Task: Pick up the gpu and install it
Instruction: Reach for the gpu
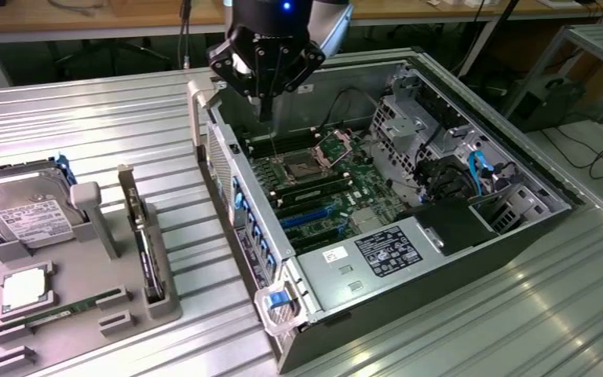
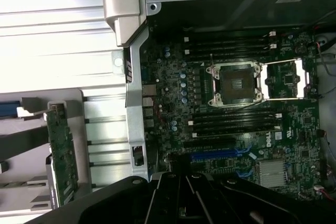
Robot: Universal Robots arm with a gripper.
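Note:
The gpu (image 1: 142, 239) stands on edge in a slot of the grey holder tray (image 1: 123, 314) at the exterior view's left, its silver bracket pointing up. In the wrist view the gpu (image 2: 63, 150) shows as a narrow green board beside the case wall. My gripper (image 1: 264, 106) hangs over the far end of the open computer case (image 1: 280, 314), above the motherboard (image 1: 317, 177) and well away from the gpu. Its black fingers (image 2: 173, 198) are shut with nothing between them. Blue expansion slots (image 2: 212, 156) lie on the motherboard just past the fingers.
On the holder tray also sit a silver hard drive (image 1: 29, 208), a CPU (image 1: 24, 284) and a RAM stick (image 1: 66, 306). The open CPU socket (image 2: 233, 82) and black memory slots (image 2: 231, 43) lie inside the case. Ribbed metal tabletop (image 1: 92, 118) surrounds everything.

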